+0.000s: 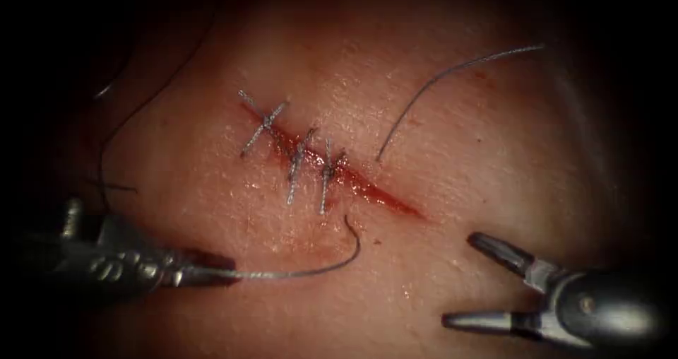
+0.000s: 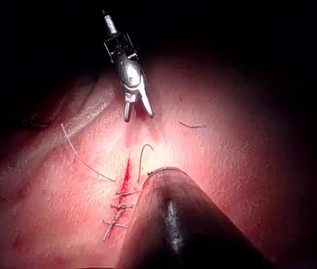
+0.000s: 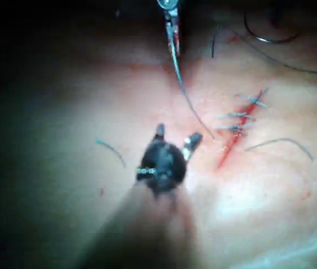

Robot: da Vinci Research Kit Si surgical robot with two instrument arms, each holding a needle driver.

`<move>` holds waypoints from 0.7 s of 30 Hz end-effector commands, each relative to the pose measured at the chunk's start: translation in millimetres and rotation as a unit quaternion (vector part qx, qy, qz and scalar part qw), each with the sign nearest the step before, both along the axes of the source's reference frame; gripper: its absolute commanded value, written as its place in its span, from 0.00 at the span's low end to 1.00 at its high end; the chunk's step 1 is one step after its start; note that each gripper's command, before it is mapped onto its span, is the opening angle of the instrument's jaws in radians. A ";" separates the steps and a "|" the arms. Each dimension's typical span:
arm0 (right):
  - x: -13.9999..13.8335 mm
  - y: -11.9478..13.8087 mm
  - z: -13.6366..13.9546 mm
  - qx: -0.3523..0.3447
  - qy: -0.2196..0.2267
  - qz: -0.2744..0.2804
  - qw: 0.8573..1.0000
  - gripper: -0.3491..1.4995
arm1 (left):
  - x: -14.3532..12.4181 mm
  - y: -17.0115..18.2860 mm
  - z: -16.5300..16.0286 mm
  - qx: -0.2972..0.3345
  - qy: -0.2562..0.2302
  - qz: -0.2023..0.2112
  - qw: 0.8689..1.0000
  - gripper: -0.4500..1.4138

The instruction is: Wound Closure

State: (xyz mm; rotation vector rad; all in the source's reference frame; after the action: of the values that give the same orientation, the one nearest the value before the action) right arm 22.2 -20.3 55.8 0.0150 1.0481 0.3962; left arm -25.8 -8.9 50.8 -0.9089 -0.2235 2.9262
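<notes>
Left pincer (image 1: 212,274): jaws closed on the thread. The thread runs straight out ahead of the tip, then curls up and back, entering the skin just short of the cut (image 1: 339,172). It is in the tissue (image 1: 494,161). In the left wrist view the thread (image 2: 143,159) hooks out beyond the shaft, close to the unstitched end of the cut (image 2: 126,175).

Right pincer (image 1: 470,281): jaws spread wide, holding nothing, hovering over bare tissue on the thread's far side, apart from thread and cut. In the right wrist view its two tips (image 3: 176,137) stand splayed with the cut (image 3: 228,148) just beyond them; the left pincer (image 3: 172,25) shows farther off with the thread (image 3: 183,84) slanting from it toward the cut.

Cut: a slanting red line with red fluid (image 1: 367,186) along it. Three stitches (image 1: 296,162) cross the end farther from the right pincer; the end nearer that pincer lies open.

Around: the tail of the same thread (image 1: 445,76) comes out of the skin beyond the cut from both pincers, one end near the open stretch, curving away toward the right. A dark thread (image 1: 102,161) trails past the left pincer's shaft. The needle lies off at the far left.
</notes>
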 end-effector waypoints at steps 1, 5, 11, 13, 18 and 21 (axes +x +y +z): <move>2.0 -0.2 -1.3 -0.026 -0.003 -0.013 1.000 0.89 | -0.9 -0.1 0.8 0.001 0.001 -0.001 1.000 0.00; 4.0 1.2 -3.4 -0.107 -0.084 -0.054 0.989 0.89 | -3.2 0.8 2.1 0.001 0.002 -0.006 1.000 0.00; 5.9 1.3 -3.1 -0.151 -0.157 -0.094 0.972 0.88 | -4.1 -0.4 3.2 0.002 0.010 -0.001 1.000 0.00; 6.8 1.1 -2.7 -0.155 -0.181 -0.113 0.965 0.87 | -4.3 -0.3 3.3 0.003 0.009 -0.001 1.000 0.00; 9.1 0.8 -1.6 -0.150 -0.226 -0.145 0.951 0.86 | -4.8 -0.2 3.2 0.001 0.011 -0.001 1.000 0.00; 10.2 0.2 -0.8 -0.138 -0.242 -0.161 0.947 0.84 | -4.9 -0.3 3.1 0.001 0.011 -0.002 1.000 0.00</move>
State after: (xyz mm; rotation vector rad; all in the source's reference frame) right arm 31.9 -19.5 54.7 -0.1588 0.5878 -0.0533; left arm -30.2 -8.8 53.4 -0.8743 -0.2232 2.9298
